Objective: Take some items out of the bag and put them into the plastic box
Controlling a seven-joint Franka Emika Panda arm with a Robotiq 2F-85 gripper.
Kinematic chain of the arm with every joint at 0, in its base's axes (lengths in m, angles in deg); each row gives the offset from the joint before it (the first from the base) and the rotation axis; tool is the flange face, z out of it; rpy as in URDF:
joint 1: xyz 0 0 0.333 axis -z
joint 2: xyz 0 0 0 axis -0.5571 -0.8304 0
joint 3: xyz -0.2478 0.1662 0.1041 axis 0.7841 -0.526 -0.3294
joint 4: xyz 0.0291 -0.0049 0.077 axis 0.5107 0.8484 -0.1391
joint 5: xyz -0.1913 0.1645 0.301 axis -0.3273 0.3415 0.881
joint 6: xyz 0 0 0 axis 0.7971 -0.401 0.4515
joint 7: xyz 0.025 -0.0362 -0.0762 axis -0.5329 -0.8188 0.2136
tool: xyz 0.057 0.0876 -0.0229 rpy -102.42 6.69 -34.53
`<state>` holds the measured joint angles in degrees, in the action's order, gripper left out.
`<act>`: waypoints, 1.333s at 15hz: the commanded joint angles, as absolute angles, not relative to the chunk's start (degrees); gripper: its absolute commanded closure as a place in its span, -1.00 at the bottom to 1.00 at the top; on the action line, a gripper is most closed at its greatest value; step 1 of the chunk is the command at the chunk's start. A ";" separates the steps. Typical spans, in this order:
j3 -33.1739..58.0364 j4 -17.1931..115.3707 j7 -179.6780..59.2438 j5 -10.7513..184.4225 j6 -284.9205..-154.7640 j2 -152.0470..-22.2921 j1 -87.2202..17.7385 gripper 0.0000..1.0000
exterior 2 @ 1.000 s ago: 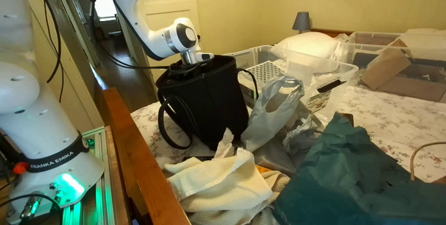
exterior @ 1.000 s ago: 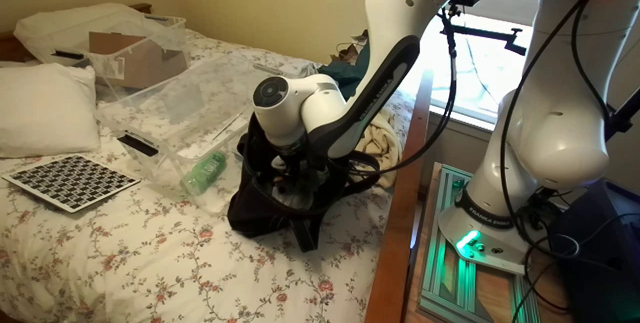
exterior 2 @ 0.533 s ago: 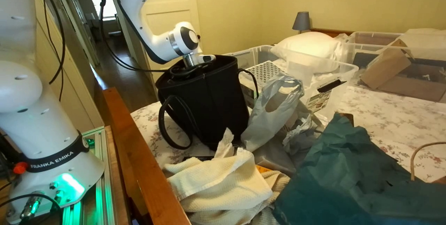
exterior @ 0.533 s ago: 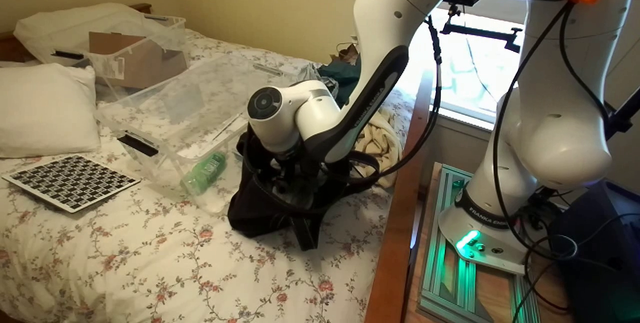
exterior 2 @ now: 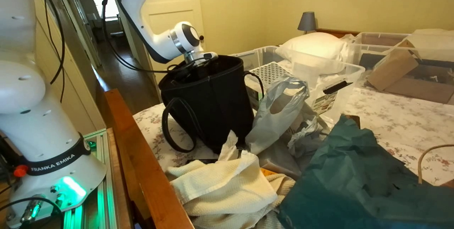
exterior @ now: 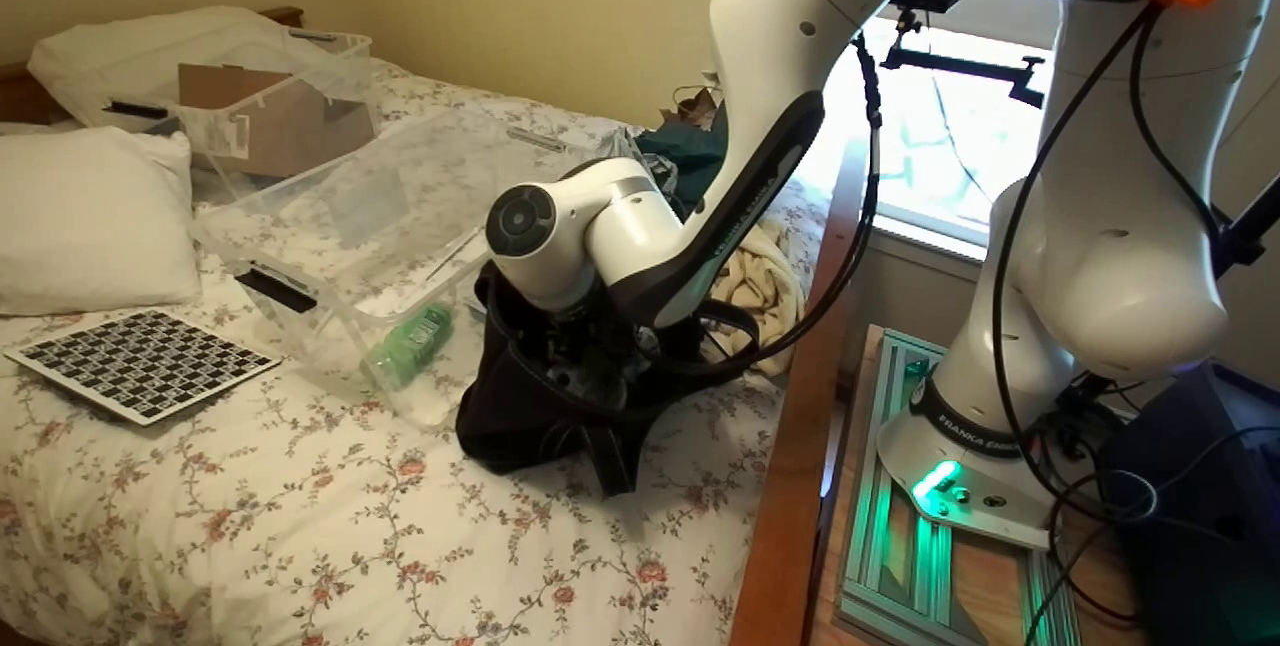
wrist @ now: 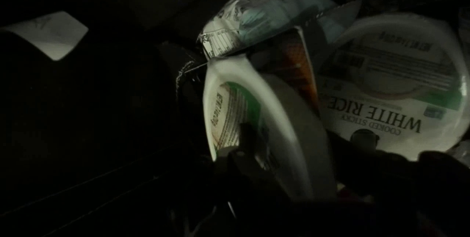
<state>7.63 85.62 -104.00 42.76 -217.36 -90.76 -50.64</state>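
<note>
Wrist view, very dark: a white tub (wrist: 282,119) with a green-banded label is tipped steeply on edge, and one finger (wrist: 238,167) of the tool (wrist: 299,145) crosses its label face. The opposite finger (wrist: 371,163) is dark against a second tub (wrist: 396,72), whose print, WHITE RICE, reads upside down. Whether the tool pinches the white tub or merely straddles it, I can't make out in this light. A crumpled packet (wrist: 264,13) lies behind the tubs, with part of an orange carton (wrist: 295,62) just below it, and a pale paper (wrist: 55,35) shows off to the left.

In both exterior views the arm (exterior 2: 163,46) bends down into the mouth of the black bag (exterior 2: 216,112), the tool below the rim. The bag stands on the bed (exterior: 350,516), close to the edge with the wooden rail (exterior: 800,446). Just beside it, farther in from that edge, sits the clear plastic box (exterior: 345,311); a green bottle (exterior: 415,341) shows through its wall. Towards the bed's far left corner, in an exterior view, is another clear box (exterior: 137,110) holding brown cardboard (exterior: 265,126), with a white pillow (exterior: 95,216) near the left edge and a checkered board (exterior: 145,366) lying in front of it. By the railed edge a cream cloth (exterior 2: 227,186) is heaped near the bag.
</note>
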 commanded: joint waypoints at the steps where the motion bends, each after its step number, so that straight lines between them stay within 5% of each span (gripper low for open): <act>1: 6.98 87.77 -110.03 41.19 -211.45 -86.76 -51.33 0.58; 6: 3.70 90.48 -113.39 42.65 -200.06 -80.55 -51.44 0.83; 20: -5.66 100.96 -113.05 44.91 -193.38 -56.90 -50.67 0.84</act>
